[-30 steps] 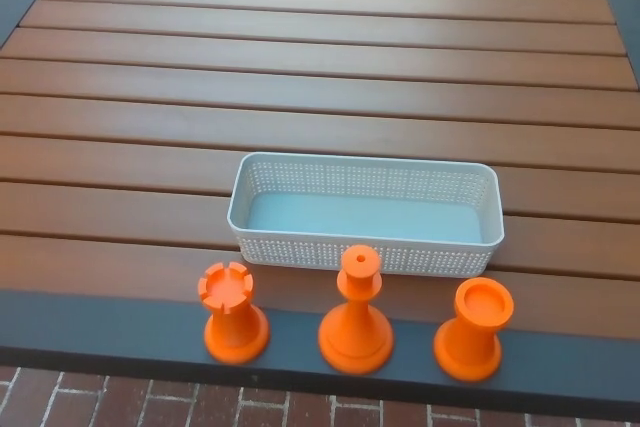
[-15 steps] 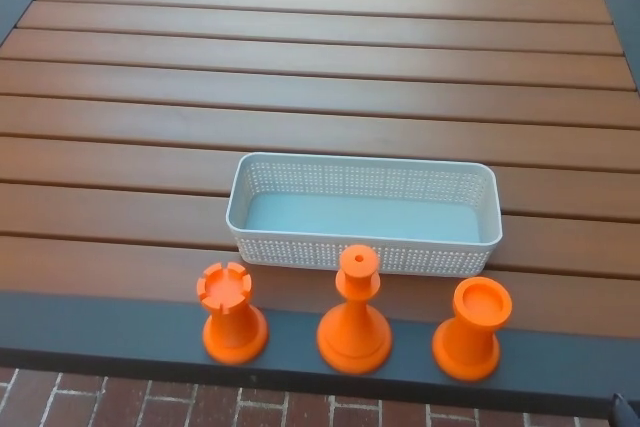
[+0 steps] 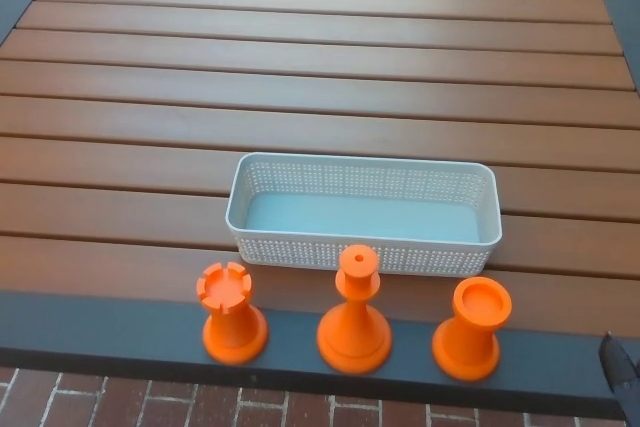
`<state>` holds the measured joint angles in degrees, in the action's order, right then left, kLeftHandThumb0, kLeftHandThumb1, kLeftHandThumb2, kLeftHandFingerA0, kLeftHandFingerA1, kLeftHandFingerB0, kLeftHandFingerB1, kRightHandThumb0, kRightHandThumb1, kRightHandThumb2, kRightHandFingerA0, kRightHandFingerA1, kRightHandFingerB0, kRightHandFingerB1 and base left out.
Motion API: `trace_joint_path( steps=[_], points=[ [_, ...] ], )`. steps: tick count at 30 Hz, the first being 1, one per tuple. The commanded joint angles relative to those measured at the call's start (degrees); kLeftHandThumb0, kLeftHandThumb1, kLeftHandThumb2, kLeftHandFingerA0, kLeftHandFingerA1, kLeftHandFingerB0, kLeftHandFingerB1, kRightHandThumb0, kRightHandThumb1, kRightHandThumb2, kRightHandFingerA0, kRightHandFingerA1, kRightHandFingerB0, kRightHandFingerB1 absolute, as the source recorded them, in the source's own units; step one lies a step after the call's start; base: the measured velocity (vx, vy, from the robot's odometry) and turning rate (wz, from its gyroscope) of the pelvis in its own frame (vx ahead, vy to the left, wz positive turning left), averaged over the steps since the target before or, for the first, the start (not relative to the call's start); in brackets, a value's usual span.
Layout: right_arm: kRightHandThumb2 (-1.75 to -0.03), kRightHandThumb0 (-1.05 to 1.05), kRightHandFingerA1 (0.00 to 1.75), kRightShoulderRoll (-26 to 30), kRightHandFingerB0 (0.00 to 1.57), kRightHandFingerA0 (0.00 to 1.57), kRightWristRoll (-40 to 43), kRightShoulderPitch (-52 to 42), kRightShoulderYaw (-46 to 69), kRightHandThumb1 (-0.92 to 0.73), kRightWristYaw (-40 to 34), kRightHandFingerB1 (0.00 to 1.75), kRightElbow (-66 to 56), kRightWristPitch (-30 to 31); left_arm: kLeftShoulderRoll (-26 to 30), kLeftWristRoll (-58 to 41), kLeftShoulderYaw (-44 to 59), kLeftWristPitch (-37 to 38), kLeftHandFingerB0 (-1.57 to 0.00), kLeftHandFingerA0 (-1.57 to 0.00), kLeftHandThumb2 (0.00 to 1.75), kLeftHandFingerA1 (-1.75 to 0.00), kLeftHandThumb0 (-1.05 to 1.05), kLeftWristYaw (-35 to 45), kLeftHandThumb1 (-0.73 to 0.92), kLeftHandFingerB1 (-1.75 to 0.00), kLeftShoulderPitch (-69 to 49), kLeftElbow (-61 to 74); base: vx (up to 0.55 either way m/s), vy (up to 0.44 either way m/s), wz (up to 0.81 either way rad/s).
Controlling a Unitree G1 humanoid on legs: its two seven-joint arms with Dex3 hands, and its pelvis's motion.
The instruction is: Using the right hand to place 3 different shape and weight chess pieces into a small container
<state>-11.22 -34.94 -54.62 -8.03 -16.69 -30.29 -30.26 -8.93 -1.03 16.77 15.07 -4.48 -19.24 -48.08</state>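
Three orange chess pieces stand upright in a row on the table's dark front rim: a notched rook (image 3: 232,314) on the left, a knob-topped piece (image 3: 355,313) in the middle, and a cup-topped piece (image 3: 472,328) on the right. Just behind them sits a white perforated basket (image 3: 268,245) with nothing inside. A black tip of my right hand (image 3: 617,367) shows at the bottom right corner, well right of the cup-topped piece; too little of it shows to tell its state. My left hand is out of view.
The table is brown wooden slats (image 3: 320,67) with a dark frame (image 3: 110,325). Red brick floor (image 3: 120,402) runs below the front edge.
My right hand has risen further into view at the bottom right corner. The pieces and basket have not moved.
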Motion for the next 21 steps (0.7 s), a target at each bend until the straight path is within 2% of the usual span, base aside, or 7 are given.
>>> trace_joint_path(
  steps=[1, 2, 3, 10, 15, 16, 21],
  points=[
    [-0.6, -0.73, 0.32, -1.19, 0.0, 0.01, -7.96, 5.41, 3.03, -0.62, -1.85, 0.24, -0.3, 8.89, -0.03, -0.78, -0.28, 9.83, -0.98, -1.07, 1.12, -1.27, -0.08, -1.05, 0.51, -1.0, -1.28, 0.27, 0.0, 0.0, 0.0],
    [-0.6, -0.73, 0.32, -1.22, 0.0, 0.01, -8.36, 5.9, 3.32, -0.62, -1.89, 0.24, -0.22, 9.67, -0.04, -0.74, -0.32, 9.84, -0.98, -1.07, 1.12, -1.27, -0.08, -1.17, 0.51, -1.0, -1.4, 0.4, 0.0, 0.0, 0.0],
    [-0.88, -0.73, 0.16, -1.3, 0.05, 0.05, -8.79, 6.74, 3.75, -0.49, -1.49, 0.18, -0.16, 11.11, 0.17, -0.79, -0.22, 10.18, -0.97, -1.11, 1.07, -1.23, -0.09, -1.06, 0.52, -0.98, -1.34, -0.08, 0.0, 0.0, 0.0],
    [-0.87, -0.74, 0.17, -2.01, 0.07, 0.04, -11.58, 10.19, 4.28, -0.48, -1.71, 0.2, 0.38, 16.54, 0.99, -1.06, 0.02, 11.13, -0.97, -1.08, 1.04, -1.22, -0.11, -0.59, 0.54, -0.98, -0.24, -3.0, 0.0, 0.0, 0.0],
    [-0.86, -0.75, 0.12, -4.27, 0.08, 0.05, -13.62, 12.21, 2.68, -0.48, -2.13, 0.17, 1.24, 21.73, 0.32, -1.09, -0.43, 9.66, -0.98, -1.12, 1.07, -1.23, -0.1, -0.82, 0.54, -1.0, -0.71, -1.54, 0.0, 0.0, 0.0],
    [-0.87, -0.79, 0.08, -4.7, 0.06, 0.0, -13.78, 12.78, 2.49, -0.5, -1.92, 0.13, 1.29, 22.94, 0.13, -1.54, -0.24, 9.61, -0.98, -1.14, 1.06, -1.25, -0.09, -0.5, 0.54, -1.0, -0.58, -1.77, 0.0, 0.0, 0.0],
    [-0.87, -0.84, 0.04, -5.66, 0.08, 0.0, -14.35, 15.29, 1.43, -0.52, -2.37, 0.1, 1.68, 28.01, -0.02, -1.82, -0.39, 10.1, -0.97, -1.11, 1.08, -1.26, -0.08, 0.03, 0.54, -1.0, -0.6, -2.14, 0.0, 0.0, 0.0]
  ],
)
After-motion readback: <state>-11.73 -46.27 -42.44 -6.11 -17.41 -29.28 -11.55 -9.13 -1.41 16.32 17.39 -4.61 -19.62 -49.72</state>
